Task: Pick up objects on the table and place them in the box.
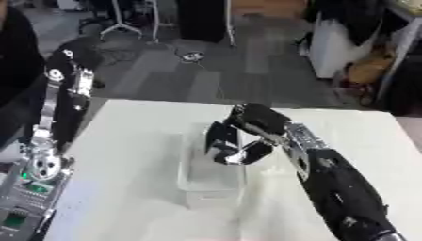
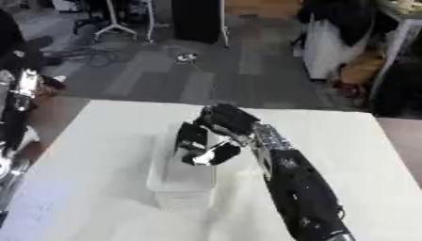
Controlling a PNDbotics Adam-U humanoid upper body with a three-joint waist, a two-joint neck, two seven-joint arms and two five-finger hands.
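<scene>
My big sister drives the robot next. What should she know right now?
Right hand: over the white box at the table's middle, fingers curled; whether it holds anything cannot be told.
Left hand: not seen; only the left arm shows, raised at the table's left edge.
Done: cannot tell what lies in the box.
Left: no loose objects show on the table; check the box and the right hand first.

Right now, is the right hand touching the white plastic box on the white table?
Cannot tell. In the left eye view the right hand, fingers curled, overlaps the white plastic box opening; neither view shows contact or a gap.
</scene>
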